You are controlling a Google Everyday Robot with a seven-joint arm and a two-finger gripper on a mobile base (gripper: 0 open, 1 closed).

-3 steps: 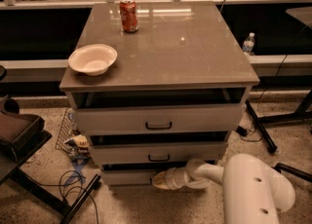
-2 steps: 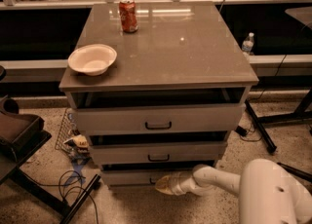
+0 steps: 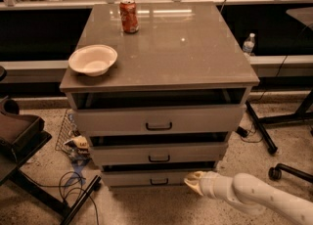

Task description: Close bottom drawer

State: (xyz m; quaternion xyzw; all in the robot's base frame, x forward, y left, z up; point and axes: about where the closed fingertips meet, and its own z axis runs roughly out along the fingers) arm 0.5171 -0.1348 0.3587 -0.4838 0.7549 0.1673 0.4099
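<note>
The bottom drawer [image 3: 146, 178] is the lowest of three grey drawers in the cabinet, with a small black pull handle [image 3: 159, 182]. It stands slightly out, with a dark gap above its front. My gripper [image 3: 192, 181] is low at the drawer's right end, its pale tip against or just in front of the drawer front. The white arm runs off to the lower right.
The middle drawer [image 3: 159, 154] and top drawer [image 3: 159, 120] also stand out. A white bowl [image 3: 93, 59] and a red can [image 3: 129, 15] sit on the cabinet top. A dark chair [image 3: 19, 136] and cables lie at left; a water bottle [image 3: 249, 43] and chair legs at right.
The arm has swung to the right and drawn back, and the gripper now sits further right along the bottom drawer's front. The drawers look unchanged.
</note>
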